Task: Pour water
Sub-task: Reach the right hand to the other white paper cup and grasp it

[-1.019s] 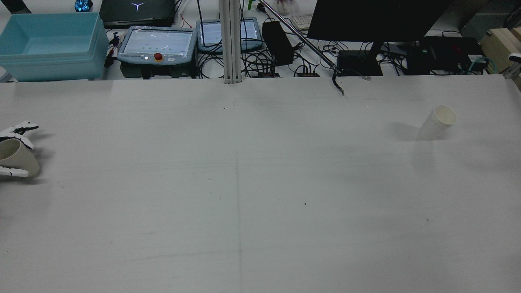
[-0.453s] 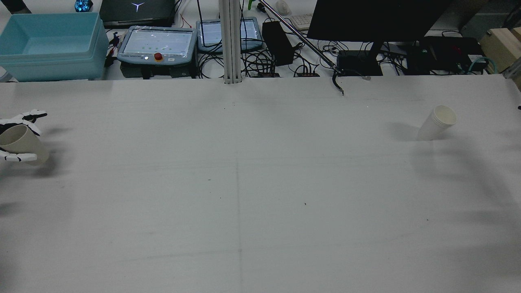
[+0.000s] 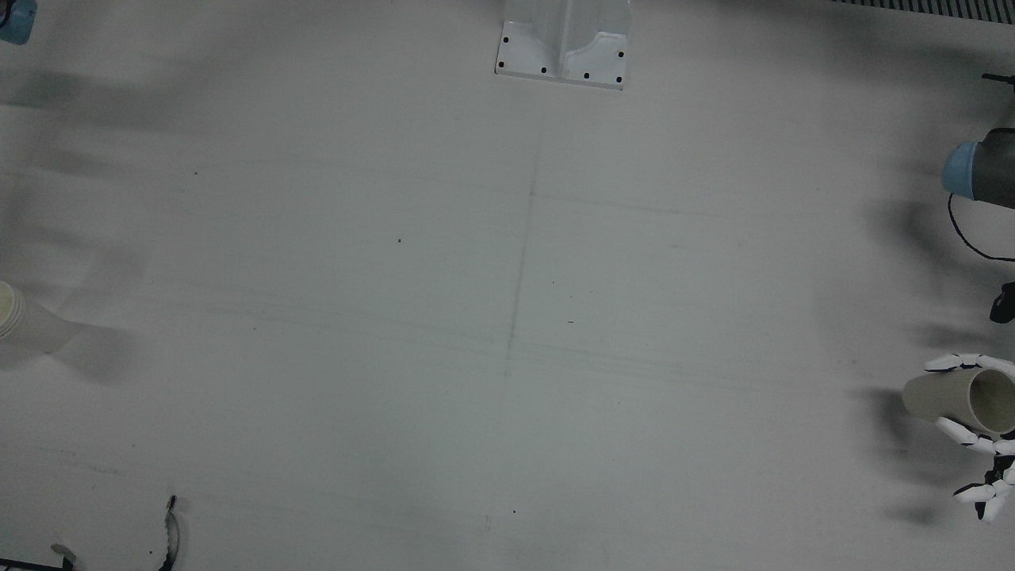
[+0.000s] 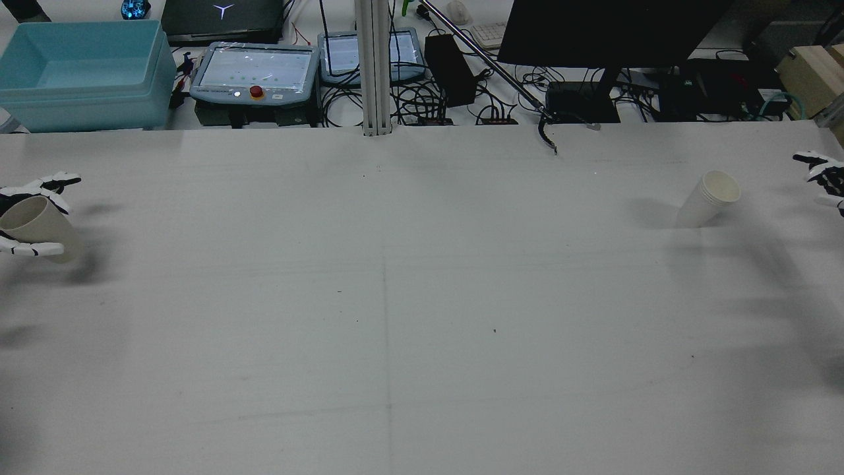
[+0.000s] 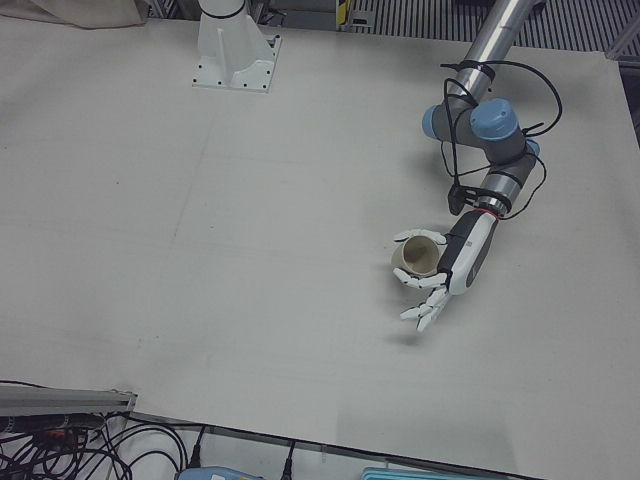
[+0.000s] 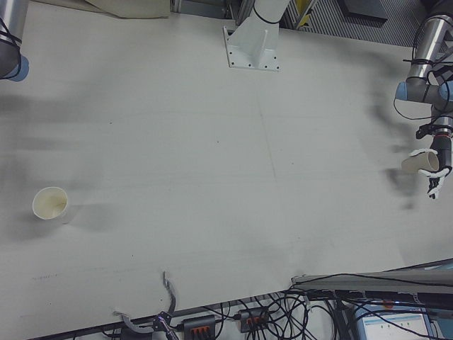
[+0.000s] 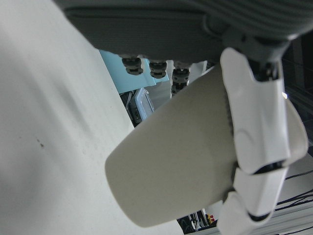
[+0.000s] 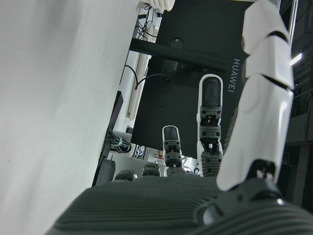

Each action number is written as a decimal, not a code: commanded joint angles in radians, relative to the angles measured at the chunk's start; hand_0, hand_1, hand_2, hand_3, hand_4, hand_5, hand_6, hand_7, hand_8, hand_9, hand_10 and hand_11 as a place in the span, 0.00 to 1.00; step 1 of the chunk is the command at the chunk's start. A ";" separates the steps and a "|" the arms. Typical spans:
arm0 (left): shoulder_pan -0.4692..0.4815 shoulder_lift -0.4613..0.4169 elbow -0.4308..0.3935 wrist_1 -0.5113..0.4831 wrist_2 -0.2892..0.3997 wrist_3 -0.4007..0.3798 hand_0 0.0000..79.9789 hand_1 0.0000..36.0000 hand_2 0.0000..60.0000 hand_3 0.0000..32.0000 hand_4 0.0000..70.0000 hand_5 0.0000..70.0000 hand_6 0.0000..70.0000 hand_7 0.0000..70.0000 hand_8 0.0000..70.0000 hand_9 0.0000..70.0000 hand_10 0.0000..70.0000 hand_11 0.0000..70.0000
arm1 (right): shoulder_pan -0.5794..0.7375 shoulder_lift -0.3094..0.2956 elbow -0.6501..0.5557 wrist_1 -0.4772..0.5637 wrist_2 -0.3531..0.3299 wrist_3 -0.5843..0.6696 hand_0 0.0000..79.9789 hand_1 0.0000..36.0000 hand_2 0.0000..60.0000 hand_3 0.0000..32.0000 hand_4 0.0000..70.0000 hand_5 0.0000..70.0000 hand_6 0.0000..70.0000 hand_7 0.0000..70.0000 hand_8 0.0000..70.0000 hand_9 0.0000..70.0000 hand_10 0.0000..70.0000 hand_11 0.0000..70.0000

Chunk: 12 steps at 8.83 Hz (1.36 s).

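Note:
My left hand [image 5: 460, 260] is shut on a beige paper cup [image 5: 418, 254]. It holds the cup tilted a little above the table at the far left edge of the rear view [image 4: 36, 224]; the cup also shows in the front view [image 3: 955, 396] and fills the left hand view [image 7: 181, 166]. A white paper cup [image 4: 711, 196] stands on the table at the far right, also in the right-front view [image 6: 49, 203]. My right hand [image 4: 824, 177] is open and empty at the right edge, to the right of that cup and apart from it.
A metal post [image 4: 374, 66] stands at the table's back edge, with another stand's base plate [image 3: 563, 51] at the opposite edge in the front view. Behind the table are a blue bin [image 4: 79, 72], teach pendants [image 4: 254, 72], a monitor [image 4: 613, 33] and cables. A black hook [image 4: 547, 137] lies at the back edge.
My left hand has lifted the beige cup and moved it away from the table's near side, tilting it a little more. My right hand has come into view at the right edge.

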 commanded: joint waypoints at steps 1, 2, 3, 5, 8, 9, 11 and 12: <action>0.000 -0.001 -0.003 0.005 -0.011 -0.011 0.72 1.00 1.00 0.00 1.00 1.00 0.16 0.29 0.06 0.09 0.04 0.08 | -0.138 0.066 -0.097 -0.015 0.069 -0.005 0.69 0.45 0.00 0.00 0.28 0.35 0.11 0.16 0.01 0.01 0.00 0.00; 0.001 -0.001 -0.003 0.004 -0.014 -0.011 0.72 1.00 1.00 0.00 1.00 1.00 0.15 0.28 0.06 0.09 0.04 0.08 | -0.141 0.061 -0.097 -0.016 0.072 -0.006 0.69 0.47 0.00 0.21 0.07 0.34 0.05 0.12 0.00 0.00 0.00 0.00; 0.001 -0.001 -0.005 0.003 -0.014 -0.014 0.71 1.00 1.00 0.00 1.00 1.00 0.16 0.29 0.06 0.09 0.04 0.08 | -0.144 0.064 -0.092 -0.016 0.070 -0.006 0.68 0.46 0.00 0.32 0.00 0.34 0.02 0.12 0.00 0.00 0.00 0.00; 0.000 -0.001 -0.006 0.007 -0.014 -0.022 0.72 1.00 1.00 0.00 1.00 1.00 0.16 0.29 0.06 0.09 0.04 0.08 | -0.167 0.098 -0.085 -0.021 0.069 -0.040 0.68 0.48 0.00 0.31 0.00 0.39 0.04 0.18 0.00 0.02 0.00 0.00; 0.001 -0.001 -0.060 0.046 -0.030 -0.022 0.71 1.00 1.00 0.00 1.00 1.00 0.15 0.28 0.06 0.09 0.05 0.09 | -0.199 0.123 -0.077 -0.052 0.070 -0.069 0.69 0.52 0.00 0.31 0.00 0.42 0.06 0.22 0.00 0.02 0.00 0.00; 0.000 0.001 -0.058 0.046 -0.030 -0.024 0.71 1.00 1.00 0.00 1.00 1.00 0.15 0.28 0.06 0.09 0.05 0.09 | -0.202 0.123 -0.077 -0.052 0.070 -0.071 0.69 0.52 0.00 0.31 0.00 0.43 0.06 0.23 0.00 0.03 0.00 0.00; 0.000 0.001 -0.060 0.045 -0.031 -0.024 0.71 1.00 1.00 0.00 1.00 1.00 0.14 0.28 0.06 0.09 0.05 0.09 | -0.201 0.123 -0.072 -0.052 0.070 -0.069 0.69 0.52 0.00 0.32 0.00 0.42 0.06 0.23 0.00 0.03 0.00 0.00; 0.000 0.001 -0.060 0.045 -0.031 -0.025 0.71 1.00 1.00 0.00 1.00 1.00 0.15 0.28 0.06 0.09 0.05 0.09 | -0.202 0.123 -0.065 -0.053 0.070 -0.071 0.69 0.52 0.00 0.33 0.00 0.43 0.06 0.24 0.00 0.03 0.00 0.00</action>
